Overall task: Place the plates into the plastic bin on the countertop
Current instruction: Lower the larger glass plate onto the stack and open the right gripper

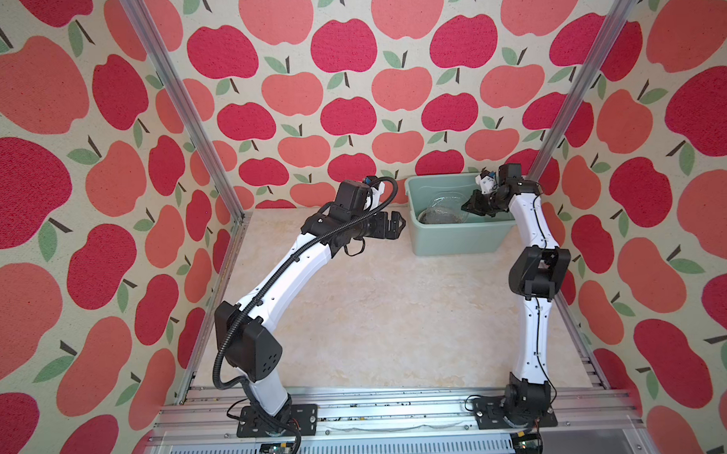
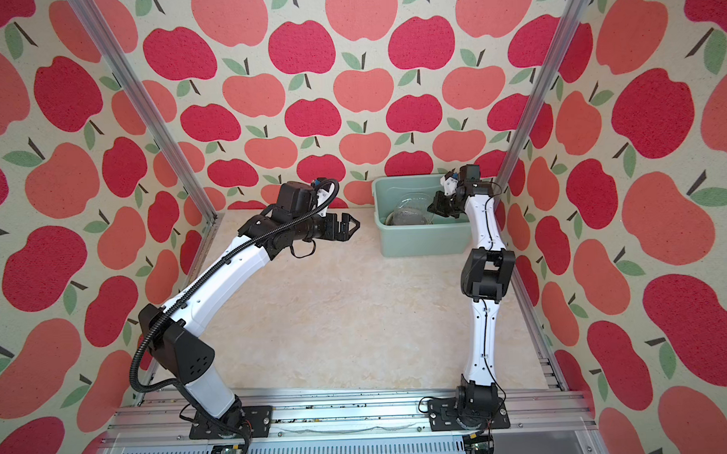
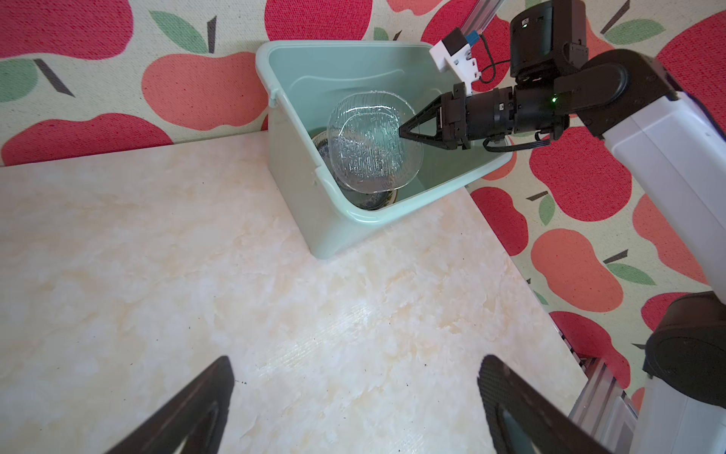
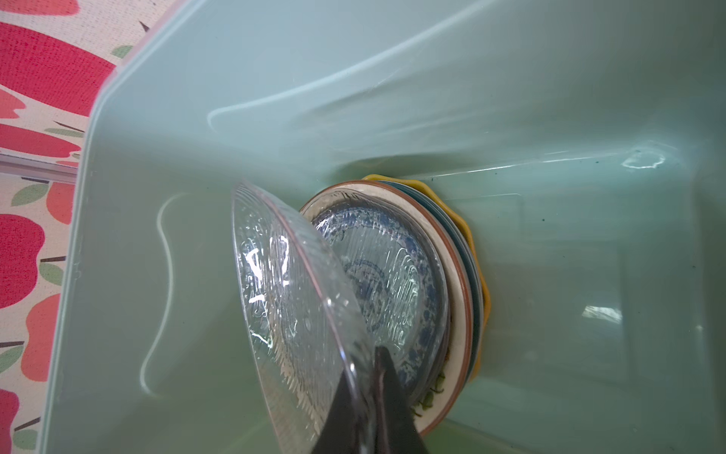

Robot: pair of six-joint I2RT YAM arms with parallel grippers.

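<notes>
the left arm (image 1: 272, 289) rises from its base on the near rail (image 1: 401, 405), leans out to the left up to a bent elbow, and then reaches forward and to the right. its wrist is about level, and the left gripper (image 1: 397, 224) points at the left wall of the plastic bin (image 1: 458, 241), near it but apart. the jaws are spread wide and hold nothing; in the left wrist view the two dark fingers (image 3: 204, 408) stand far from each other above the bare countertop (image 3: 196, 255).

the right arm (image 1: 528, 230) goes up along the right side in a slight zigzag. at the top its wrist turns to the left, over the right rim of the bin. the right gripper (image 3: 400, 131) points into the bin and its jaws are pressed on the rim of a clear glass plate (image 3: 369, 145). this plate is inside the bin and is tilted steeply, with its ribbed face toward the left wall.

under it, on the bin floor, lies a stack of plates (image 4: 457, 275): another glass one on top, then a blue patterned one, a cream one with a brown edge, a teal one and a yellow scalloped plate (image 4: 485, 298). i cannot tell if the held plate touches the stack.

the bin stands at the far right of the countertop, against the apple-print wall (image 1: 349, 112).
</notes>
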